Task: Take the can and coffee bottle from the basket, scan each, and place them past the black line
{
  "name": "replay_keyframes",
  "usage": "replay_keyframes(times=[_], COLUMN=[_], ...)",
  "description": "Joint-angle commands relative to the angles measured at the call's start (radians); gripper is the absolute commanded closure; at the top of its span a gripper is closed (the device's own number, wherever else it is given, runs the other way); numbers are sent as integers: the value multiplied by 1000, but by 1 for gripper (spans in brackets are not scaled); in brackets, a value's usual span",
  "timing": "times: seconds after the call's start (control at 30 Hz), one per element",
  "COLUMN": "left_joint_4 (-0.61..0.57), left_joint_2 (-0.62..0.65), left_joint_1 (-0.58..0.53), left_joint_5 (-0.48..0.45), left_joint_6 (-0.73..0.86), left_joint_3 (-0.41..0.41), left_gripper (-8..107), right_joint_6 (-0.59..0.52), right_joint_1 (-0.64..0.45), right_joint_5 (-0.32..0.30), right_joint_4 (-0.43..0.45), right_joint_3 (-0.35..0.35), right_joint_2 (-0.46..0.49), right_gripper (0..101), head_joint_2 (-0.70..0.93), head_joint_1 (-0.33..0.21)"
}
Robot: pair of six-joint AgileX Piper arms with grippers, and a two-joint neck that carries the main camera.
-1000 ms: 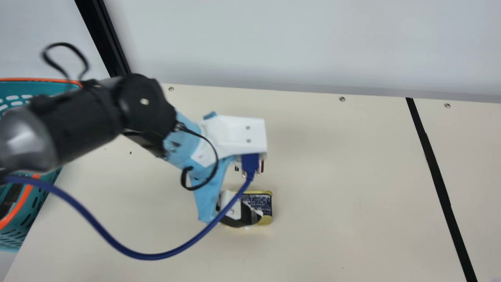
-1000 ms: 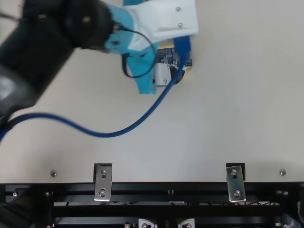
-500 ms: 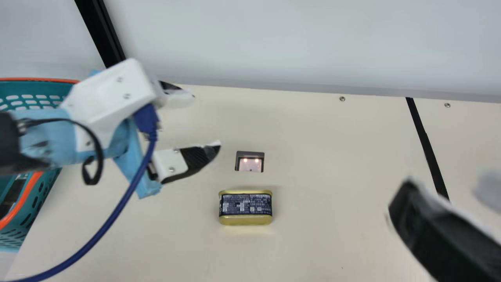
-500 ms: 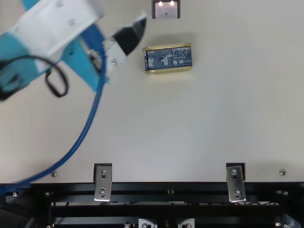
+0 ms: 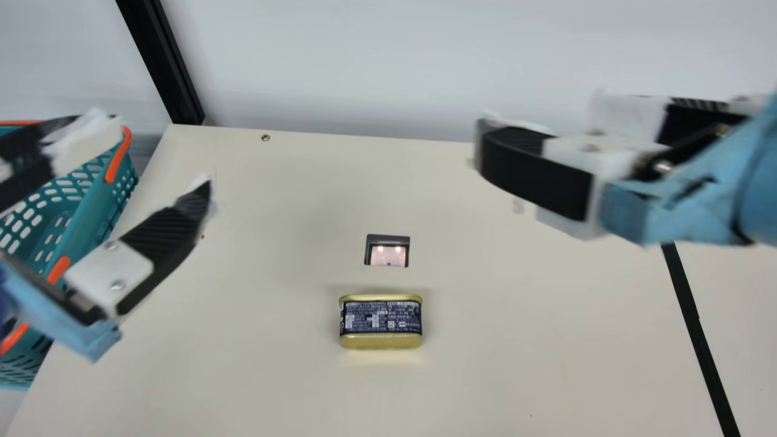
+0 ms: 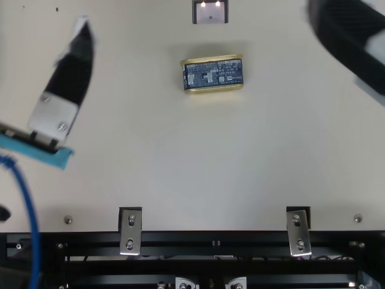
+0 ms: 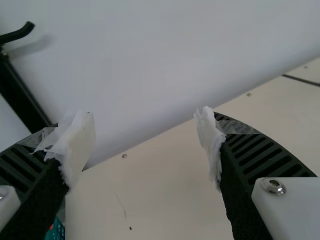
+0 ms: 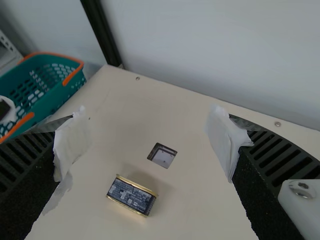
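My left gripper [image 5: 158,158] hangs open by the basket's right side in the main view, and its two fingers stand wide apart in the left wrist view [image 7: 145,145]. My right gripper [image 5: 485,145] is over the right half of the table; the right wrist view shows it [image 8: 150,145] open, nothing between its fingers. The gold-and-navy can [image 5: 381,321] lies on the table just in front of the scanner window [image 5: 387,251], touched by neither gripper. It also appears in the top view, can [image 6: 213,73]. The black line [image 5: 698,331] runs down the table's right part.
The teal basket [image 5: 91,212] with orange trim stands at the table's left edge, partly behind the left gripper. A pale wall [image 5: 388,67] rises behind the table, with a black post [image 5: 161,60] at the back left. Metal brackets [image 6: 130,232] sit along the near edge.
My left gripper has moved away from the can, leftward to the basket, and its fingers now stand apart. My right arm has come in from the right. The can remains on the table.
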State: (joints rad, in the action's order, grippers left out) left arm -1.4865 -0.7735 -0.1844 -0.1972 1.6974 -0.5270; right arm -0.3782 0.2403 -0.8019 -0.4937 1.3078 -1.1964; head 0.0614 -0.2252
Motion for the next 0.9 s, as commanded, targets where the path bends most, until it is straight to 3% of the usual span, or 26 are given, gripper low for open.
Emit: replay_keyframes(times=[0.0, 0.4, 0.63, 0.67, 0.87], left_joint_4=[-52, -105, -105, -31, 94], left_joint_2=[108, 235, 235, 244, 237], left_joint_1=[35, 188, 188, 183, 173], left_joint_5=[7, 9, 8, 14, 50], left_joint_6=[-21, -130, -130, -207, -221], left_joint_3=[67, 252, 253, 248, 227], left_gripper=[9, 9, 9, 9, 9], right_joint_6=[-65, -272, -278, -279, -294], right_joint_1=[24, 147, 154, 154, 181], right_joint_5=[-30, -186, -188, -188, -238], right_joint_4=[1, 34, 44, 45, 93], right_joint_3=[60, 233, 242, 242, 267], right_joint_2=[-102, -298, -309, -309, -324], right_gripper=[0, 0, 0, 0, 0], head_joint_2=[-1, -1, -1, -1, -1], head_joint_1=[-3, -3, -3, -3, -3])
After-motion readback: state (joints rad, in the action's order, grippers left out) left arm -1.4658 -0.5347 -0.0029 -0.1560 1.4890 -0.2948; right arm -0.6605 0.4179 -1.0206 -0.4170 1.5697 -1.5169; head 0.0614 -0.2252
